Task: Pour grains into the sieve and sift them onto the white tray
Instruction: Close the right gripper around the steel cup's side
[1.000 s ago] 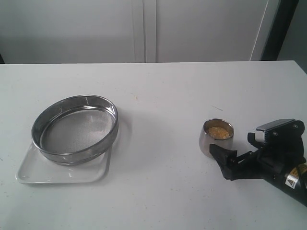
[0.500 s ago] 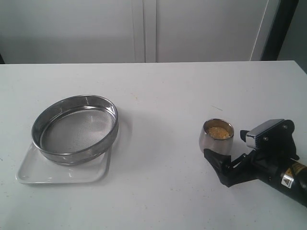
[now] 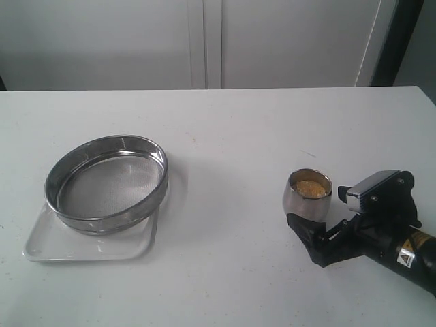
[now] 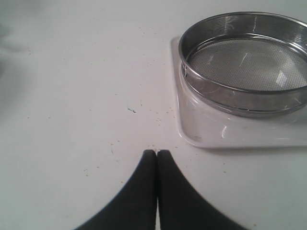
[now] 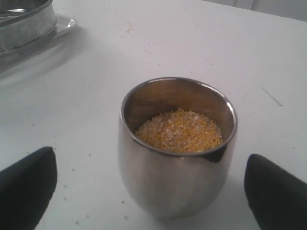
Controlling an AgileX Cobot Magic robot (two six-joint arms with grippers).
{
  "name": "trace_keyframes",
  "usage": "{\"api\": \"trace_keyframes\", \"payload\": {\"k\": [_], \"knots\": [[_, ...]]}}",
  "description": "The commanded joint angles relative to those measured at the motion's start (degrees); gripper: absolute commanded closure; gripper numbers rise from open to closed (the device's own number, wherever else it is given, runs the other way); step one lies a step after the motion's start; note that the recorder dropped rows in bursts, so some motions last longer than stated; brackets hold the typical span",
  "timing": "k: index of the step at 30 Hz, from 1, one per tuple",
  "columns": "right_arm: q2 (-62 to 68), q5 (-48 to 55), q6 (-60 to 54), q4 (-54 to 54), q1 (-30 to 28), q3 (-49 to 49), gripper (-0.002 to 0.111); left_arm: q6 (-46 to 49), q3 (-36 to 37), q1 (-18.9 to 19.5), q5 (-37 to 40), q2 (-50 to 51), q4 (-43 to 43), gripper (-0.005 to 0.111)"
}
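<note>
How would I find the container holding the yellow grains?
Look at the white table, on its right side in the exterior view, far from the big round steel sieve sitting on the flat white tray. There stands a small rounded shiny steel cup, the only vessel with golden-yellow grains inside.

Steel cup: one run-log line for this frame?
phase: pre-grasp | right gripper: open, flanking steel cup | grains: in cup | sieve: on white tray, empty | left gripper: shut

The sieve (image 3: 107,184) is sitting on the tray (image 3: 88,246) at the table's (image 3: 231,136) left. The right end effector (image 3: 318,206) is gaping wide beside the cup (image 3: 306,201), which is holding grains (image 3: 310,188).
</note>
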Motion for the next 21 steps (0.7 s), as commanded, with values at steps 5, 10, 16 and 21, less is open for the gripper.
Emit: {"api": "trace_keyframes", "payload": {"k": [5,10,16,21], "knots": [[0.1,0.0,-0.5,-0.6,0.0,-0.5,0.01,0.0,0.2,0.0,0.0,-0.2,-0.4,0.107],[0.2,0.6,-0.5,-0.8,0.0,-0.9,0.01,0.0,0.2,0.0,0.0,-0.2,-0.4,0.107],[2.4,0.3,-0.5,-1.0,0.0,-1.7,0.01,0.0,0.2,0.0,0.0,-0.2,-0.4,0.107],[4.4,0.0,-0.5,-1.7,0.0,-2.5,0.01,0.0,0.2,0.0,0.0,-0.2,-0.4,0.107]]}}
